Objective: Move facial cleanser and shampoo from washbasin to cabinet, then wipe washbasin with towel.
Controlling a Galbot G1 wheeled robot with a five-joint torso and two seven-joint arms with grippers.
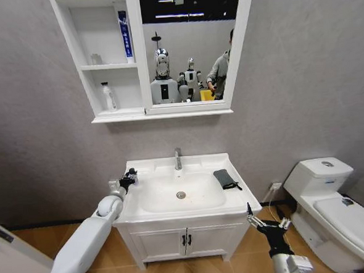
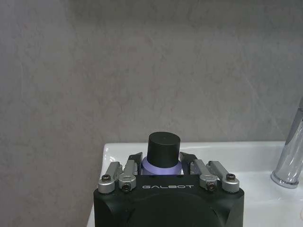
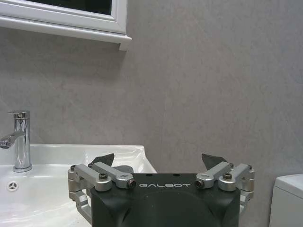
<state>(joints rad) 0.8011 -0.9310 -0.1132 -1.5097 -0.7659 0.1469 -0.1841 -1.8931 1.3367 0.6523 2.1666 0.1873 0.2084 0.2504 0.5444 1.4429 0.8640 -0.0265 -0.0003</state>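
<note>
Now left tool (image 2: 162, 163) grips bottle (image 2: 163, 150) — washbasin's (image 1: 192, 209) back-left corner.

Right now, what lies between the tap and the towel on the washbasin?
Head view: bare white rim of the washbasin separates the tap from the towel; nothing stands between them.

At my three o'clock stands a white toilet (image 1: 341, 207), lid down. Below, at six o'clock, I see a white two-door floor cupboard (image 1: 187, 238) with dark handles. Grey wall (image 1: 303, 92) all round; wooden floor (image 1: 196, 272) underneath.
</note>
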